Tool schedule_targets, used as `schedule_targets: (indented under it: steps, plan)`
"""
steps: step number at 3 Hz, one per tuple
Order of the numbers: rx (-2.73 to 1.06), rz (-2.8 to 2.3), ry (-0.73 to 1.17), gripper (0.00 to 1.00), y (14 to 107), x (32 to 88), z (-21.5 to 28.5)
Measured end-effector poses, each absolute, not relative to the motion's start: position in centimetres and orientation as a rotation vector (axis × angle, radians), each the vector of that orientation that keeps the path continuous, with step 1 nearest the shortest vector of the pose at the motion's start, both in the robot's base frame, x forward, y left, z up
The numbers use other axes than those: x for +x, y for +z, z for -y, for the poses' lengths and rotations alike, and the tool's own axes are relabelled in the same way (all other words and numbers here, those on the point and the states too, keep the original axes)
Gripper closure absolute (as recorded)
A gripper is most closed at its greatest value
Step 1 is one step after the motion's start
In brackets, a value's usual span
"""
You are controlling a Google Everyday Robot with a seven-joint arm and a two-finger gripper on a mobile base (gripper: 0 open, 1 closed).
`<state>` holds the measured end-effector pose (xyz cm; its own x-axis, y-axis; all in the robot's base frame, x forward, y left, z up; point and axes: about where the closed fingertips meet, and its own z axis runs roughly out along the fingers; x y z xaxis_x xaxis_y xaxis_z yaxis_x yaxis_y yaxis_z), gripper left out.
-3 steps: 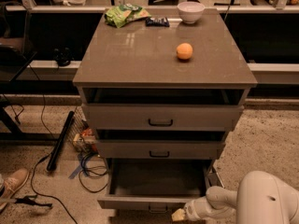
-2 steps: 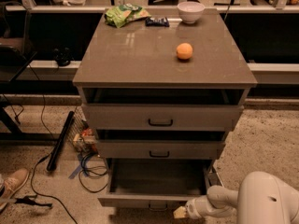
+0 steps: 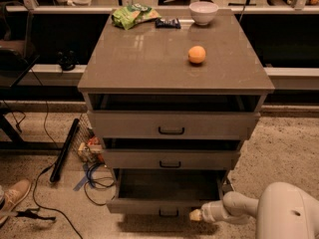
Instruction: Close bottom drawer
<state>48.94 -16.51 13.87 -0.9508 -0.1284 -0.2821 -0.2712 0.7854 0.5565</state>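
The pincer [image 3: 196, 214] is being held at the front right of the open bottom drawer [image 3: 149, 205]; its spread cannot be told; closure is lying straight inward.

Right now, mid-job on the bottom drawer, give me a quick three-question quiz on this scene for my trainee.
1. True or false: the bottom drawer is fully shut.
2. The gripper is: A) beside the white bowl, B) low at the bottom drawer's front, just right of its handle, C) at the top drawer's handle.
3. Fill in: the round fruit on the cabinet top is an ____.
Key: 1 false, it stands pulled out. 2 B. 3 orange.
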Motion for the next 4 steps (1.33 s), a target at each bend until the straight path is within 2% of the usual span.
schedule_targets:
  steps: [2, 4]
  plan:
    - [-0.314, -2.607, 0.832, 1.0, 14.8, 55.9, 16.5]
    - [-0.29, -2.603, 0.761, 1.0, 14.5, 57.6, 17.8]
